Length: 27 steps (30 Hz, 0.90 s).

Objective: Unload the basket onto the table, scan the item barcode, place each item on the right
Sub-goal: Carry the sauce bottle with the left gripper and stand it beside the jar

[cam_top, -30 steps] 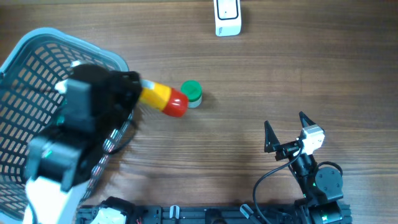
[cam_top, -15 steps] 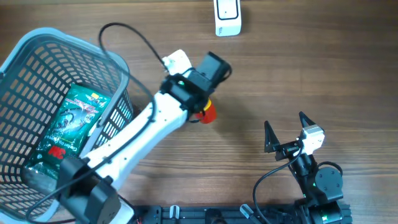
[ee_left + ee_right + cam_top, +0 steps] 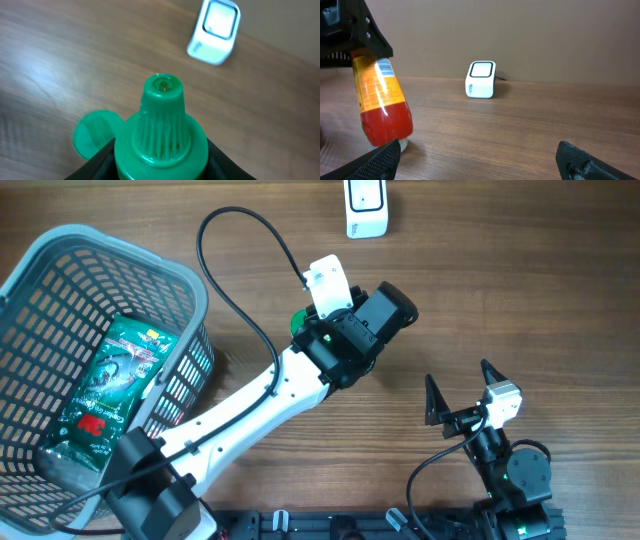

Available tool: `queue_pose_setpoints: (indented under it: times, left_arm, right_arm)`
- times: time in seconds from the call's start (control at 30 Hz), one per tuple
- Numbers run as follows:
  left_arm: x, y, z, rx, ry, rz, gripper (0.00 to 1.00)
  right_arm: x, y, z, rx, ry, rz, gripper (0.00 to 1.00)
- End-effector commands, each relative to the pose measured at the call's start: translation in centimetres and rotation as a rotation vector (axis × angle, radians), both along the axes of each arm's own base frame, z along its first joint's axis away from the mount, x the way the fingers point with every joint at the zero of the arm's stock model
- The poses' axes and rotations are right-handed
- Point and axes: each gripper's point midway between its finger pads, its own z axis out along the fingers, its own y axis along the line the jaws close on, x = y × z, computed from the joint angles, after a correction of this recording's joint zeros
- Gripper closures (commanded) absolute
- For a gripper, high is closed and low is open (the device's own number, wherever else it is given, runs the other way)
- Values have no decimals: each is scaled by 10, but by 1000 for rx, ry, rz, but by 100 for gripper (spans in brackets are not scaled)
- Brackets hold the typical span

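The left pincer is partly closed, its 2 fingers clamping a red and yellow sauce bottle. The bottle hangs tilted, green cap up, low over the middle of the table, nearer than the white scanner at the far edge. The right pincer rests at the near right, wide open and empty. A green packet lies in the basket on the left.

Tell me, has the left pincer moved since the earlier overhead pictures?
Yes. The left pincer, holding the bottle, went right in the overhead view, away from the basket and closer to the scanner.
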Motion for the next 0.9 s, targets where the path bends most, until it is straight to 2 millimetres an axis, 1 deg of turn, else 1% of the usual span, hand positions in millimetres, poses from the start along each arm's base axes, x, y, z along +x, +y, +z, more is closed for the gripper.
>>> queue_pose_setpoints:
  times: [0.0, 0.03, 0.1, 0.13, 0.27, 0.33, 0.37, 0.47, 0.6, 0.7, 0.87]
  left_arm:
    - [-9, -26, -9, -75, 95, -118, 61]
    - [-12, -32, -15, -47, 122, -185, 61]
    - [-13, -36, -30, 4, 161, -235, 61]
    - [-13, -36, -38, 23, 179, -235, 61]
    - [-15, -35, -82, 133, 271, -264, 61]
    - [-15, -35, -98, 158, 300, -262, 59]
    - [-15, -35, -102, 165, 307, -261, 58]
    - [-16, -36, -110, 169, 326, -266, 55]
    - [-17, -37, -110, 166, 329, -269, 54]
    - [-21, -43, -114, 134, 355, -291, 54]
    - [-21, -44, -115, 134, 359, -292, 52]
  right_arm:
    - [0, 1, 1, -10, -8, 4, 0]
    - [0, 1, 1, -9, -8, 4, 0]
    - [0, 1, 1, -9, -8, 4, 0]
    - [0, 1, 1, -10, -8, 4, 0]
    - [0, 1, 1, -9, -8, 4, 0]
    - [0, 1, 1, -9, -8, 4, 0]
    - [0, 1, 1, -10, -8, 4, 0]
    - [0, 1, 1, -9, -8, 4, 0]
    - [0, 1, 1, -10, -8, 4, 0]
    - [0, 1, 1, -9, -8, 4, 0]
    - [0, 1, 1, -10, -8, 4, 0]
